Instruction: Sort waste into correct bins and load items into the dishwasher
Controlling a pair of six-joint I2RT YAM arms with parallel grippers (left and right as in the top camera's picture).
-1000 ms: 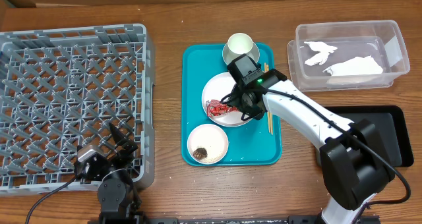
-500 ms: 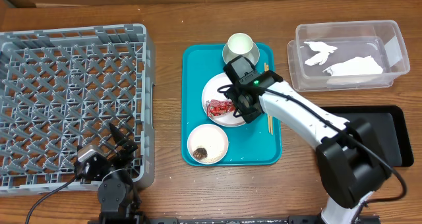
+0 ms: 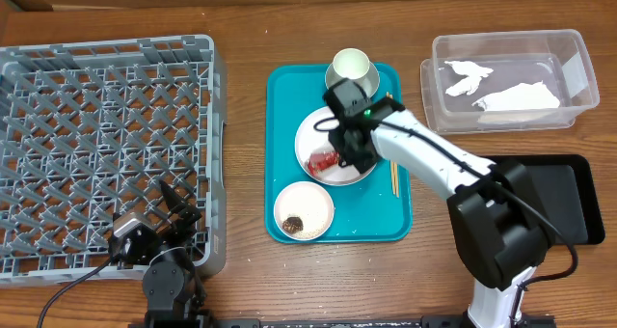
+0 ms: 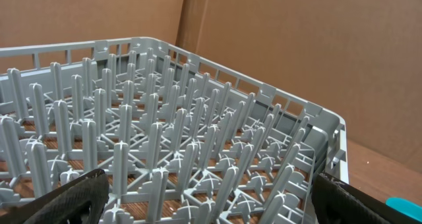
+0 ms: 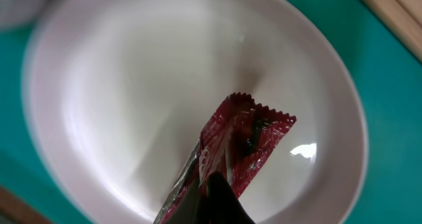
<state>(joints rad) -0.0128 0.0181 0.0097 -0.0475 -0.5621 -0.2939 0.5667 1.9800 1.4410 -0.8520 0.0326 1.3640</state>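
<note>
Red wrapper (image 5: pixel 245 141): crumpled, glossy, with a serrated top edge; stands tilted over the middle of the white plate (image 3: pixel 310 135), its lower end pinched in the right gripper (image 3: pixel 339 156), whose dark fingers are pressed together on it at the bottom edge of the right wrist view. Left gripper (image 4: pixel 208 184): at the lower left of the overhead frame, fingers spread wide and holding nothing, at the near wall of the grey dish rack (image 3: pixel 106 125). The rack fills the left of the frame, and its pegs carry no dishes. Small white bowl (image 3: pixel 289 205): at the lower end of the teal tray (image 3: pixel 376 222), with a brown scrap (image 3: pixel 295 223) inside, just below the plate. Black tray (image 3: pixel 569 188): at the right edge, level with the small white bowl. Wooden sticks (image 3: pixel 393 177): on the teal tray, to the right of the plate. White cup (image 3: pixel 352 68): at the tray's upper end, upright. Clear tub (image 3: pixel 578 77): upper right, holding a crumpled white napkin (image 3: pixel 516 98). All rest on a brown wooden table (image 3: pixel 251 270).
</note>
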